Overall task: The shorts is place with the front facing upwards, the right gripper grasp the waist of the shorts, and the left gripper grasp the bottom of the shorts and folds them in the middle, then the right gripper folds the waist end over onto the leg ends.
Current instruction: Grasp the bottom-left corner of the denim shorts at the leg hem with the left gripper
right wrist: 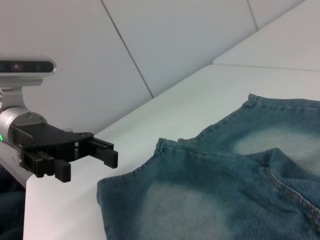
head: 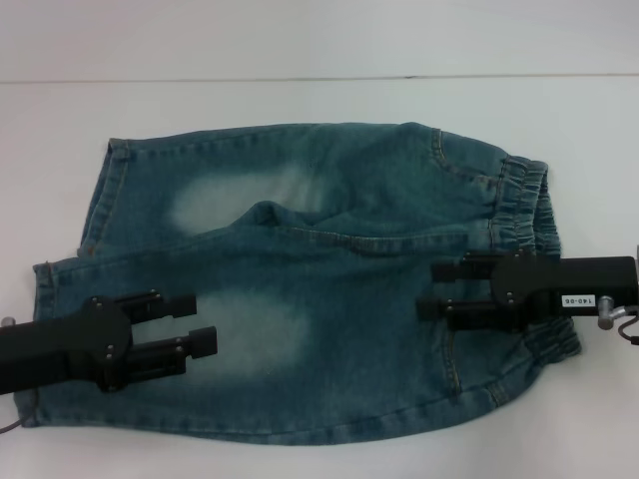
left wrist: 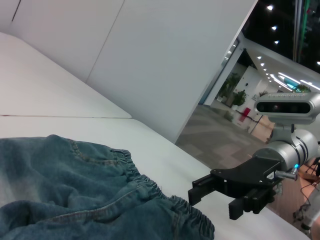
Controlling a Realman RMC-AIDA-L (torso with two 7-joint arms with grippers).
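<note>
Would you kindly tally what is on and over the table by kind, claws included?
Denim shorts: 1
Black claws: 2, the left claw over the leg end, the right claw over the waist end, both open
White table: 1
Total: 4

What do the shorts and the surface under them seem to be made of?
The blue-green washed shorts look like soft cotton denim: faded pale patches, orange-tan stitching, and a puckered band at the gathered elastic waist. The white table looks smooth and matte, perhaps laminate or painted board; the pictures leave that open.
</note>
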